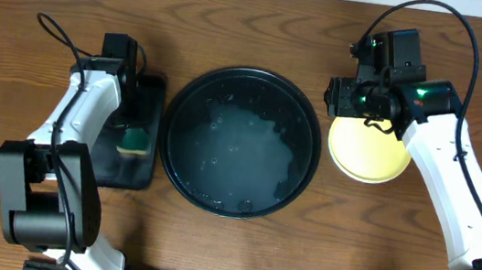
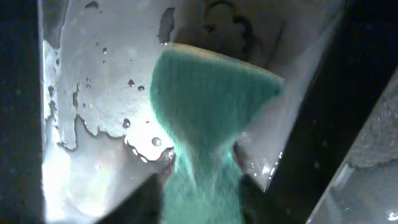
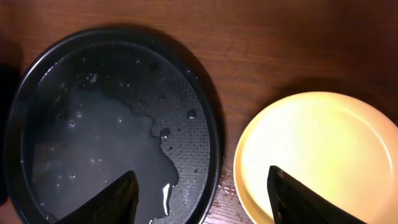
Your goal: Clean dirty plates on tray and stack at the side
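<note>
The round black tray [image 1: 308, 116] sits at the table's centre with a film of water and droplets in it and no plate on it; it also shows in the right wrist view [image 3: 208, 106]. A pale yellow plate [image 1: 372, 156] lies on the table just right of the tray, also seen in the right wrist view [image 3: 317, 149]. No mint-green plate shows. My right gripper [image 1: 356, 101] is open and empty above the gap between tray and plate [image 3: 205, 199]. My left gripper [image 1: 135, 122] is opening around a green sponge [image 2: 211, 93].
A smaller rectangular black tray [image 1: 139, 173] lies left of the round tray; its wet surface [image 2: 93, 74] shows under the sponge [image 1: 136, 142]. Bare wooden table [image 1: 235, 254] surrounds everything.
</note>
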`<state>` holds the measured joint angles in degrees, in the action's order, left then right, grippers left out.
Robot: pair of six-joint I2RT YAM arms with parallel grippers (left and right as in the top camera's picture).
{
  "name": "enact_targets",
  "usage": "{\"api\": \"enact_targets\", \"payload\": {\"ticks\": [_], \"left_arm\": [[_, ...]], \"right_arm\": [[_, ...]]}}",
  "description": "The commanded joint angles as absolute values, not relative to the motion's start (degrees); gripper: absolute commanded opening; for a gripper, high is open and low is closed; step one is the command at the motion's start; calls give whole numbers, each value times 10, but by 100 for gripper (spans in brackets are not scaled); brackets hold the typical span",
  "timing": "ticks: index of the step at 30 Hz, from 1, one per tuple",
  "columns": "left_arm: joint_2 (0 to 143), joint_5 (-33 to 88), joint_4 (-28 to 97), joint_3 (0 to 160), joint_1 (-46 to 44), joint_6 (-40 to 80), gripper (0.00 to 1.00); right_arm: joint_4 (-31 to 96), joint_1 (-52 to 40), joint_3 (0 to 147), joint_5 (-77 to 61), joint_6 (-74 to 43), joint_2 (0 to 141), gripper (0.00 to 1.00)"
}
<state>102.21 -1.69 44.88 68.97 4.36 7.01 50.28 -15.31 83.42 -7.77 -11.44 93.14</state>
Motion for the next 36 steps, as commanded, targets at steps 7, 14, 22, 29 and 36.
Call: {"api": "enact_targets", "payload": {"ticks": [7,14,22,29,36], "left_arm": [[961,-19,523,818,45,67,64],[834,-19,532,907,45,67,75],[710,-19,531,907,45,67,76],[667,-19,531,907,45,67,76],[668,-19,531,906,45,67,76]], "right_arm": [[517,-153,903,-60,-71,931,75],[566,-153,1060,38,-72,922,99],[531,-153,1195,62,-72,831,99],[479,-153,1202,62,-72,710,99],[518,-153,1202,56,-74,608,99]]}}
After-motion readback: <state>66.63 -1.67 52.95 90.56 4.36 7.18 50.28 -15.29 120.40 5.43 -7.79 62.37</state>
